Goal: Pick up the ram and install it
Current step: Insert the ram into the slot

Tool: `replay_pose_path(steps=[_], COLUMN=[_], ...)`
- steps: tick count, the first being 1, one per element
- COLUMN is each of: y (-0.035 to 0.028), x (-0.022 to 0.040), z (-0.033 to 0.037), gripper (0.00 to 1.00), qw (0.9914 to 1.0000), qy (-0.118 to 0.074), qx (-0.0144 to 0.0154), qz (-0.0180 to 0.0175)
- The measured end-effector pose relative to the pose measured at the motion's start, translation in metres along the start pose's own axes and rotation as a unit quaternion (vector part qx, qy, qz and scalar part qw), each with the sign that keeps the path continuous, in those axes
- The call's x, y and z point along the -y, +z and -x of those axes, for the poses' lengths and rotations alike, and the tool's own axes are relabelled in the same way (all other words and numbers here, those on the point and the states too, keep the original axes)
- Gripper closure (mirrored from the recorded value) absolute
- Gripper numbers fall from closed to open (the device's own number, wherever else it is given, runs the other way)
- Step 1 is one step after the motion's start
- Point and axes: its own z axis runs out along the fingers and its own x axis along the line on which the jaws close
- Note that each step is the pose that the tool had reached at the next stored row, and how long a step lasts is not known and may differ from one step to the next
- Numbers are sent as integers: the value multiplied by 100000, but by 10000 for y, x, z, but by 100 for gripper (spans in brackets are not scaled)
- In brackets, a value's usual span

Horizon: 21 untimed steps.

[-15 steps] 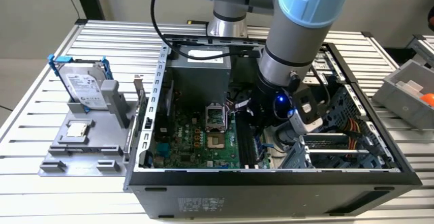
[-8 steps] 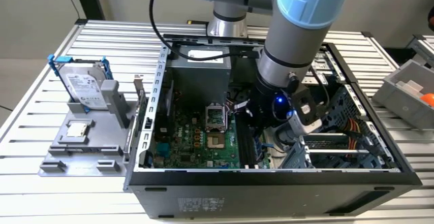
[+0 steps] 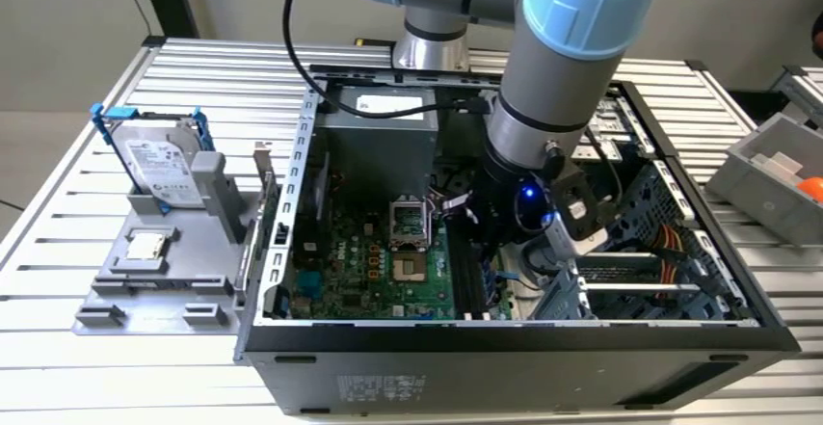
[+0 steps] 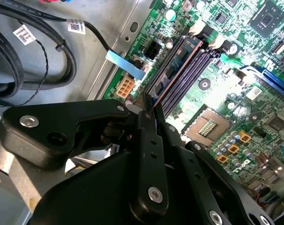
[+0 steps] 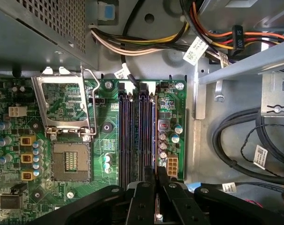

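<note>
Pincer inside open computer case, fingers clamped on the ram's near end; ram runs edge-on away from pincer, lying in a motherboard memory slot.

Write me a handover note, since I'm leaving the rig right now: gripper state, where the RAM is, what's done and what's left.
Gripper: down inside the open computer case, shut on the ram.
Ram: in the second wrist view it stands on edge between the fingers, lined up along the outermost memory slot of the motherboard, at the side next to the case's bare metal floor.
Done: pickup and carry to the slots.
Left: I cannot tell whether the stick is fully seated or the end clips have closed; release is not yet done.
Elsewhere: hard drive and processor chip sit on the grey fixture beside the case.
</note>
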Motion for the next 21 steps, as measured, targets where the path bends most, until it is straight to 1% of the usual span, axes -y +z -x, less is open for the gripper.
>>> replay_pose_path(steps=[11,17,21], y=[6,36,44], x=[-2,-8,-18], z=[-22,-22,-23], gripper=[100,100,100], qw=[100000,100000,100000], qy=[-2,7,190], qx=[2,2,-4], qz=[8,-9,-54])
